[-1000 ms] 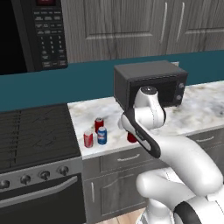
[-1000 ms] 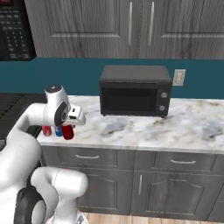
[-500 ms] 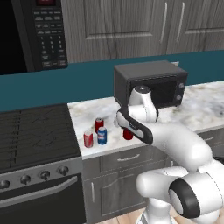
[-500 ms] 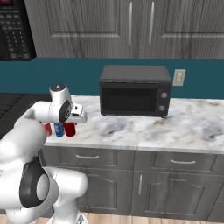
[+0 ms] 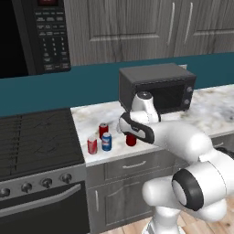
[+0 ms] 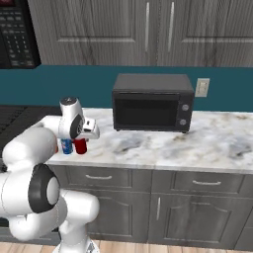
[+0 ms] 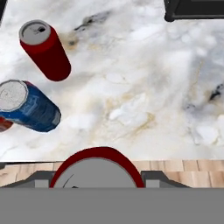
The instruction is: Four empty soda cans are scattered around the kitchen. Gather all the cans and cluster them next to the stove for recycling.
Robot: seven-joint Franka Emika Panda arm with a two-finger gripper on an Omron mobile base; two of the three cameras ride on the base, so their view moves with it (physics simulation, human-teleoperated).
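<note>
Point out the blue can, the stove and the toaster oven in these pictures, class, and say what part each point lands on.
blue can [image 5: 106, 142]: left base view, on its side wall.
stove [image 5: 34, 141]: left base view, on the dark top grates.
toaster oven [image 6: 146, 111]: right base view, on its glass door.

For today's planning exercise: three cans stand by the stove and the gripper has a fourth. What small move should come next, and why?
Probably lower the red can in the gripper onto the counter and let go. It already sits close to the blue can and two red cans beside the stove, with bare marble beneath.
</note>
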